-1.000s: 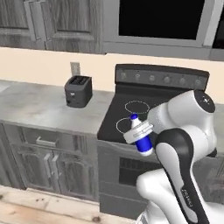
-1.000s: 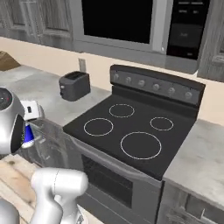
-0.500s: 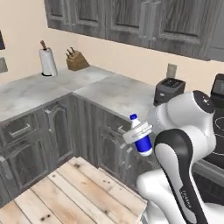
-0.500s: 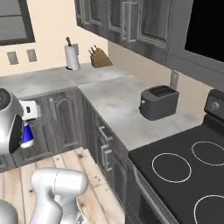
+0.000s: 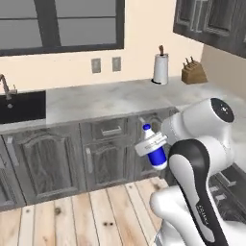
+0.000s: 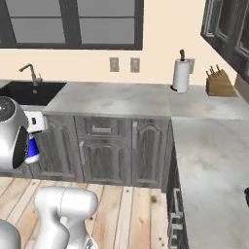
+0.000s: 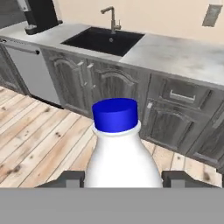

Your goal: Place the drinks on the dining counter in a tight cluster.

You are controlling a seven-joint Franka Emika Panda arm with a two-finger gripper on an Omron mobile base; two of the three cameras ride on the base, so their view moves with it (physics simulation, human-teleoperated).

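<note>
Carry step: gripper (image 7: 118, 178) clamped on the blue-cap bottle (image 5: 153, 148), held mid-air over wood floor (image 5: 72, 216) near sink cabinets (image 7: 109, 83); next likely reach the dining counter and set it beside the others

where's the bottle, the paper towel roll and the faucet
bottle (image 7: 119, 153), hand view, on its white shoulder below the blue cap
paper towel roll (image 6: 181, 75), right base view, on the middle of the white roll
faucet (image 7: 112, 17), hand view, on its upright stem behind the sink
</note>
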